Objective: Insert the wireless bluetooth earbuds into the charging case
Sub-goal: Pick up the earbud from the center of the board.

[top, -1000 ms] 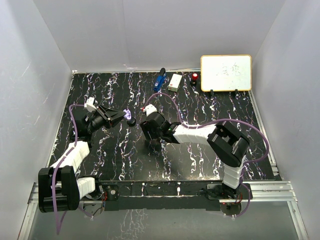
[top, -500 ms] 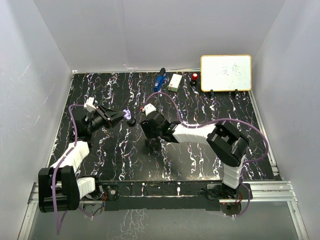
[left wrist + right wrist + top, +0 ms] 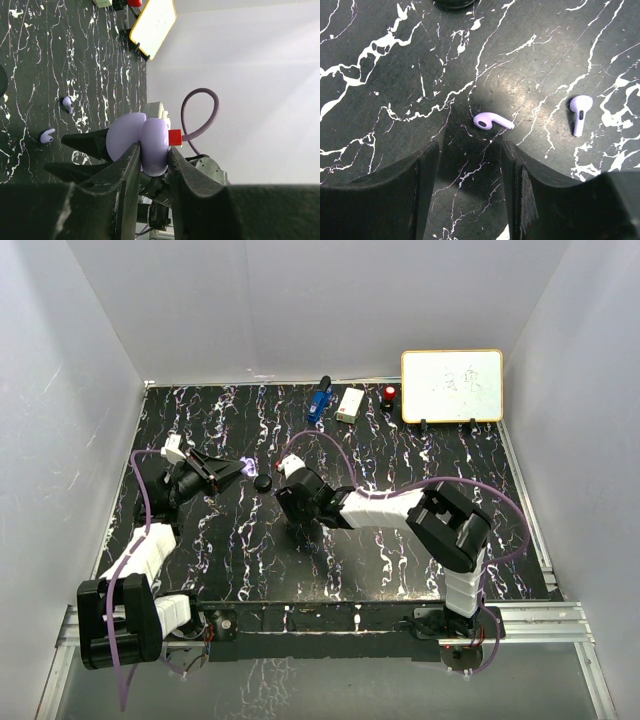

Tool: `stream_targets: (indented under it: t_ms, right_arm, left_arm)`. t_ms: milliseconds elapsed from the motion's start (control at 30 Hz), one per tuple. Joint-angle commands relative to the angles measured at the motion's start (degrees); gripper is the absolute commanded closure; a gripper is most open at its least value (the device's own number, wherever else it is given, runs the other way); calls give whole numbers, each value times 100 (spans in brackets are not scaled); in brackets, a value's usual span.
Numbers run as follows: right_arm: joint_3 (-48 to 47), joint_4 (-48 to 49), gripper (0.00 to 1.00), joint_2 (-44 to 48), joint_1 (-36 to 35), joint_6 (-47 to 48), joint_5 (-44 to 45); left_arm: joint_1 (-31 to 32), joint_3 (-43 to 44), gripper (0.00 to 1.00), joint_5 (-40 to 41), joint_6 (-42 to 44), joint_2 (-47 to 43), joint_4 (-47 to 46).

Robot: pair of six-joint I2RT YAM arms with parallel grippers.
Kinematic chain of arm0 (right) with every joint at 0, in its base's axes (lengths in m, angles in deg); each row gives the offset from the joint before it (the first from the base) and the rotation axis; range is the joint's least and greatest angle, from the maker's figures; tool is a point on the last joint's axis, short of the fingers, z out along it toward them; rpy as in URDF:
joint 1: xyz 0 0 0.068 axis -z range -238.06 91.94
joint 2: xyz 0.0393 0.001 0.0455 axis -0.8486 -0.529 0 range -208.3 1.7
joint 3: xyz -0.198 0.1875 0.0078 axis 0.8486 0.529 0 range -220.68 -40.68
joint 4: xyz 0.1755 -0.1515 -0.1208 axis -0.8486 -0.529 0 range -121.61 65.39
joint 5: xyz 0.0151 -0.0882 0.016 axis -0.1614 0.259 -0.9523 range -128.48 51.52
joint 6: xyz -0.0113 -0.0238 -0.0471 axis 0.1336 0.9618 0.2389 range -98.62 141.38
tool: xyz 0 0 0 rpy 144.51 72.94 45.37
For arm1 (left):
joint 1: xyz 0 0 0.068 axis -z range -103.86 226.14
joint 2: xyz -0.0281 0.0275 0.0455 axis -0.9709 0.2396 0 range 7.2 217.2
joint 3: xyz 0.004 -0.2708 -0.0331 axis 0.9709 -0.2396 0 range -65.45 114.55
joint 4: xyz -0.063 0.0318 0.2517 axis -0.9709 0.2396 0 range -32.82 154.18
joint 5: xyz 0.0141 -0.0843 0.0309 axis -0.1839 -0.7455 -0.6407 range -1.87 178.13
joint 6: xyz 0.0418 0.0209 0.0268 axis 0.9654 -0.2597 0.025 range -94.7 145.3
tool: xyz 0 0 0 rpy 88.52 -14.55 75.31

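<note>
Two lavender earbuds lie loose on the black marbled worktop, abt mid-worktop and a bit left of centre, right under the R gripper. First earbud lies flat on its side, long axis running across the R wrist view: bulb end to the left, stem pointing right & slightly down, just ahead of the gap btwn the R fingers. Second earbud lies apart from it, off to the right, long axis nearly at right angles to the first: bulb away from the cam, stem pointing back twd it. R gripper hangs low over the worktop, jaws partly apart w/ nothing btwn them; neither finger touches an earbud. L gripper is clamped tight on the lavender charging case, held up off the worktop on the left side. The case shows two rounded halves side by side, inside turned away, so can't tell what's in it. Both earbuds also show small in the L wrist view, on the worktop beyond the case. A black round puck sits on the worktop btwn the two grippers. Along the rear edge: blue gadget, white box, small red item, and a whiteboard propped twd the rear right corner.
</note>
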Motion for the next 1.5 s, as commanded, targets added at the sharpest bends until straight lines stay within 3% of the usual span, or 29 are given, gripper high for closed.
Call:
stream_targets:
  t_ms: [0,400,700,1467]
  right_arm:
    - [-222,96,50,-82,-79,-87,-1]
    - [-485,-255,48,408,219,-77,852]
    - [-908,-707,48,-32,633,118,795]
    - [-1338,-1025,53,-699,827,177,616]
  left_arm:
    - [-102,61,100,-238,-54,-224,16]
    - [-188,39,100,-337,-63,-239,18]
    - [-187,134,100,-556,108,-204,259]
    - [-187,144,100,-636,235,-131,341]
